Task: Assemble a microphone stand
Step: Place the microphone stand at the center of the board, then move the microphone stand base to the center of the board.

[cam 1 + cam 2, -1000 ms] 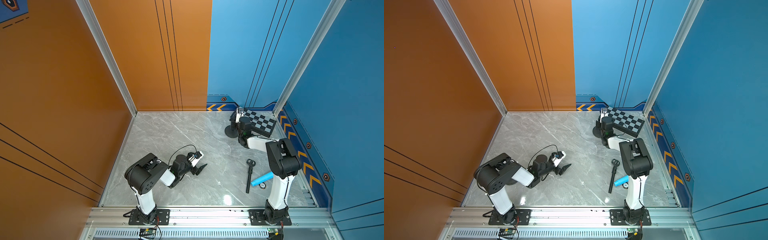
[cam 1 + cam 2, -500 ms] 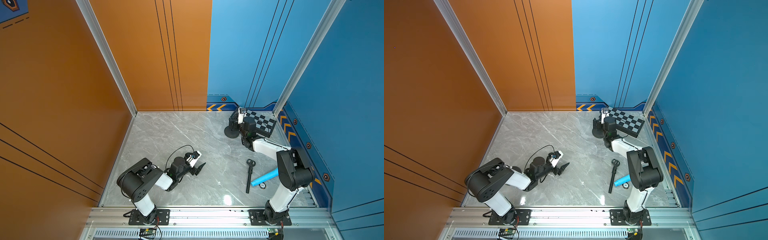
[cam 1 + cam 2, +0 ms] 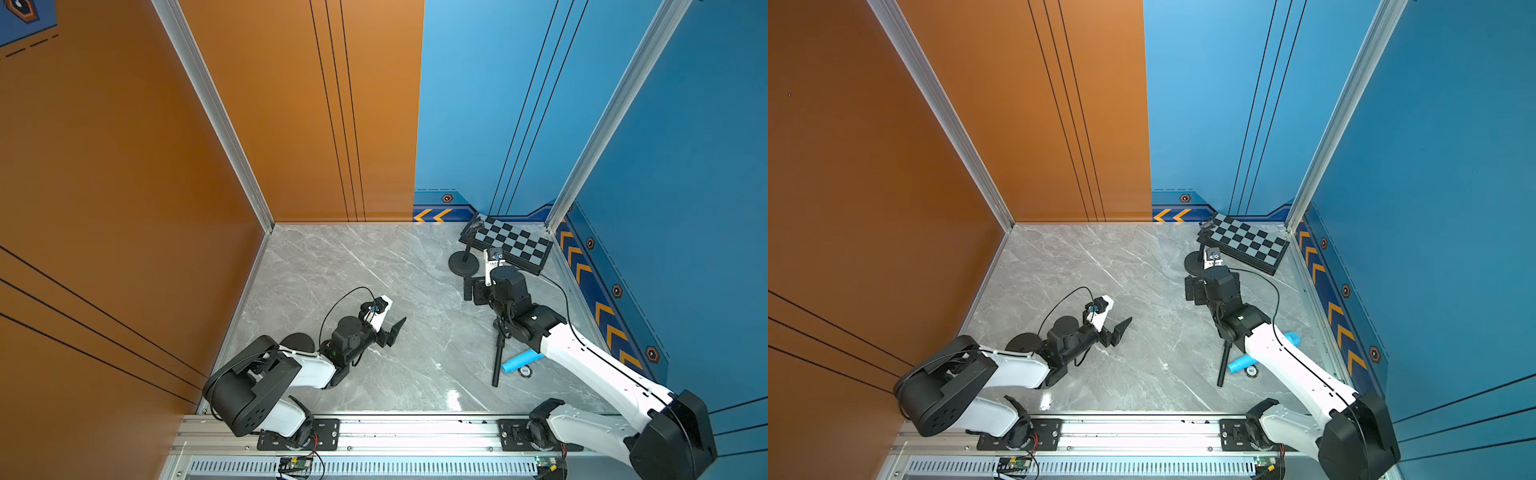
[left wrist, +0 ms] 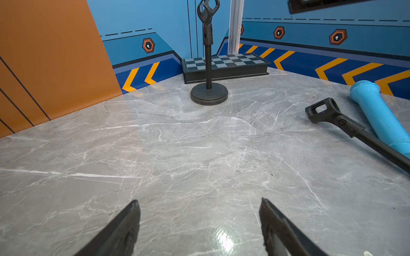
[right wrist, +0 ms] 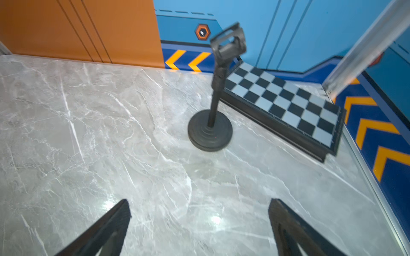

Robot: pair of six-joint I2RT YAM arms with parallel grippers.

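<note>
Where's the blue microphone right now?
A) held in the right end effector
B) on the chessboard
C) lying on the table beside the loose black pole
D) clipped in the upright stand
C: the blue microphone lies flat on the table beside the loose black pole, and the clip of the upright stand is empty.

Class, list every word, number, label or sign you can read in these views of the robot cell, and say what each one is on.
No readable words or numbers anywhere.
Hexagon badges on the blue wall: a white keyhole-like symbol, no lettering.
Orange chevrons along the foot of that wall: arrow marks only.
Small round disc beside the blue microphone: marks too small to read.
</note>
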